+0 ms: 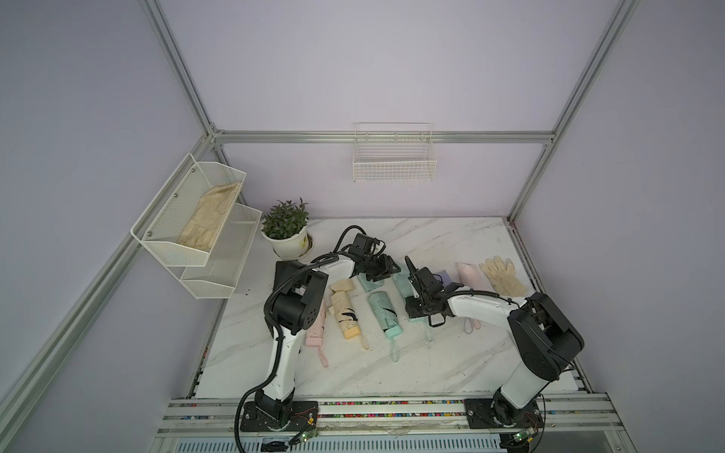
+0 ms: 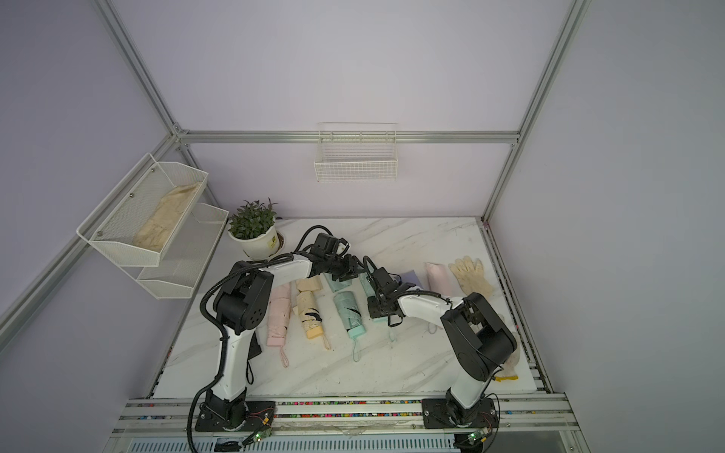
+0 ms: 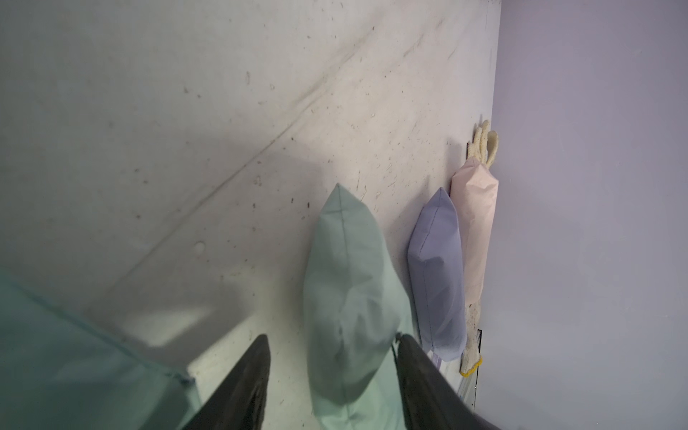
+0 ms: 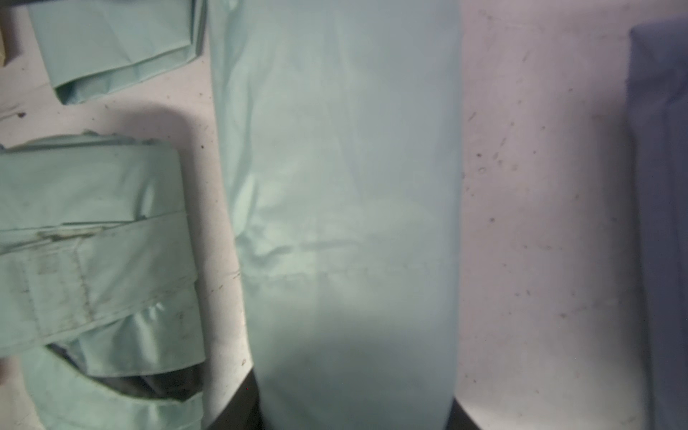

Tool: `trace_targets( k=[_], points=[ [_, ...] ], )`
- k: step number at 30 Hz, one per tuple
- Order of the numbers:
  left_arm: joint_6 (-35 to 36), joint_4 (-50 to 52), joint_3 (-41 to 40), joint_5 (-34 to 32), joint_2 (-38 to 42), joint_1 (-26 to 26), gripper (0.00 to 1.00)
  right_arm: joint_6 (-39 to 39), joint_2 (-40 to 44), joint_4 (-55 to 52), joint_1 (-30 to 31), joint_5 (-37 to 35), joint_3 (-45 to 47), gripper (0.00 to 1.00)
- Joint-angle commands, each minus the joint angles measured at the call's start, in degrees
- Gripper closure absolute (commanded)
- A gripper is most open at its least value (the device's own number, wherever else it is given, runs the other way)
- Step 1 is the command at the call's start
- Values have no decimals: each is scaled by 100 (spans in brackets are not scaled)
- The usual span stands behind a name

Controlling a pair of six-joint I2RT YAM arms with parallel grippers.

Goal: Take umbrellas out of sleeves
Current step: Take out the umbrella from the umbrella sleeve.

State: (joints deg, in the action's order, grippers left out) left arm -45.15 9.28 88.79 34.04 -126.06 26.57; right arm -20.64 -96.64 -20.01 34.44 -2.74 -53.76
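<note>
Where the two arms meet over the surface: mint green sleeve, bulging full, lying flat.
Left pincer: spread astride the sleeve's closed end; one finger touches the cloth, the other stands clear.
Right pincer: pinching the same sleeve across its width, toward the near end.
Bare, in a row to the robot's left: mint green umbrella, yellow umbrella, pink umbrella.
To the right: lilac sleeve, pink sleeve, both full.
</note>
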Motion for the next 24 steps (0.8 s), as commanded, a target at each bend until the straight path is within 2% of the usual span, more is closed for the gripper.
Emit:
trace_targets(
  k=[1,6,12,13,15,18,19,22,24],
  points=[
    [-160,-304,528,-25,-28,74,45,55,231,278,-16,178,55,58],
    [-196,-304,706,-31,-101,129,49,3,372,321,-16,127,170,58],
    [-154,-265,755,41,-61,145,72,-73,409,353,-33,13,234,58],
    [-137,-247,753,32,-51,147,73,-88,417,347,-39,-13,234,58],
    [-85,-190,732,25,-19,154,73,-98,468,348,-54,-46,251,58],
    [-22,-128,647,6,-13,167,59,-115,555,354,-86,-86,286,57],
    [-21,-125,619,6,-30,174,57,-115,571,357,-95,-100,295,57],
    [-21,-120,600,84,-127,212,57,-124,585,365,-123,-96,304,57],
    [-13,-115,630,81,-156,225,62,-128,585,364,-135,-71,305,57]
  ],
)
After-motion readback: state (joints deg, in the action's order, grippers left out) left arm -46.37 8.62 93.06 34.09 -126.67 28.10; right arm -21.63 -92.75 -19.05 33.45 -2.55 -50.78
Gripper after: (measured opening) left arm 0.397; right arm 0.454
